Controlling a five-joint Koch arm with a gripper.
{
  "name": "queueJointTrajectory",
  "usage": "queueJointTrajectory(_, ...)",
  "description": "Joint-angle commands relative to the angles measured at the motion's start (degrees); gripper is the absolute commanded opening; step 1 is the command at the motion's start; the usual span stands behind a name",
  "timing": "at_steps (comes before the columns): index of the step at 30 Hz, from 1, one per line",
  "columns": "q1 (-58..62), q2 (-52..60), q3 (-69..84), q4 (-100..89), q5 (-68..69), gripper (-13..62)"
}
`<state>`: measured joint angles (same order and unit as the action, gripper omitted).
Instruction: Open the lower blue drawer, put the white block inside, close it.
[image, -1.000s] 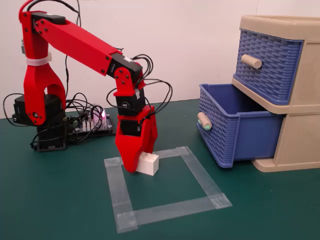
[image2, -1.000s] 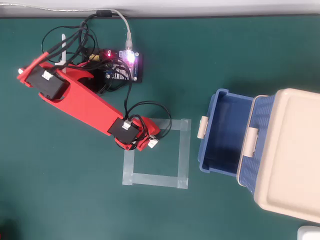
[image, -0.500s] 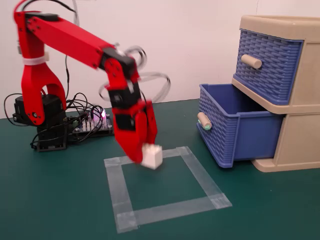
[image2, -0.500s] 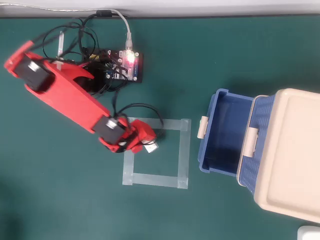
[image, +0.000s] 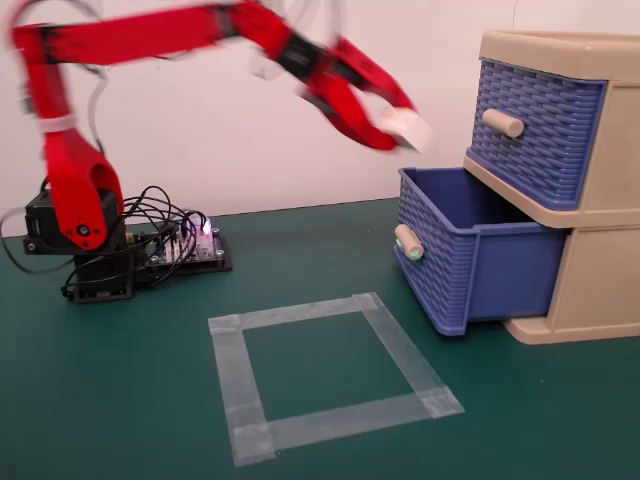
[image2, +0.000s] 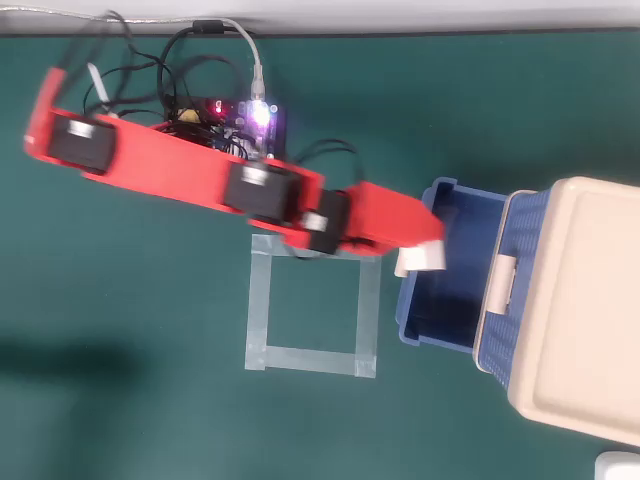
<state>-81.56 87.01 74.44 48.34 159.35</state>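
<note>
The lower blue drawer (image: 470, 260) (image2: 448, 265) stands pulled open from the beige cabinet (image: 600, 270), its mint-tipped handle (image: 406, 243) facing left. My red gripper (image: 395, 130) (image2: 425, 245) is raised high and blurred, shut on the white block (image: 405, 128) (image2: 428, 257). In the overhead view the block hangs over the drawer's front edge, above the handle. In the fixed view it is well above the drawer's rim, left of the upper blue drawer (image: 535, 125).
A square of clear tape (image: 330, 375) (image2: 312, 305) marks the green mat (image: 120, 400) in front of the arm. The arm's base and a lit circuit board (image: 185, 245) (image2: 250, 125) with cables sit at the back left.
The gripper lifted the white block off the taped square and swung it up and to the right, to the open drawer's front edge. The drawers have not moved.
</note>
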Motion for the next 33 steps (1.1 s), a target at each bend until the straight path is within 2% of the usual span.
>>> queueJointTrajectory(1, -1.85, -3.87, -7.03, -3.25, 2.64, -8.0)
queueJointTrajectory(4, -3.16, -10.46, -14.06, -2.9, 2.64, -7.8)
queueJointTrajectory(7, -3.16, -12.3, -16.61, -2.72, 2.11, -6.5)
queueJointTrajectory(8, -3.16, -12.3, -16.7, -2.72, 2.11, -0.4)
queueJointTrajectory(11, -3.34, -11.69, -16.7, -2.81, 2.64, 29.9)
queueJointTrajectory(12, -3.34, -11.16, -16.7, -2.72, 2.72, 33.0)
queueJointTrajectory(17, -2.81, -0.35, -15.47, 1.32, 2.64, 33.7)
queueJointTrajectory(21, -0.44, 11.51, -9.05, 19.51, 2.11, 33.7)
queueJointTrajectory(24, 1.49, 14.33, -4.92, 30.06, 0.09, 33.7)
queueJointTrajectory(28, 2.9, 7.65, -2.99, 30.15, -1.32, 33.6)
queueJointTrajectory(33, 3.43, -7.82, -4.22, 13.97, -1.05, 33.6)
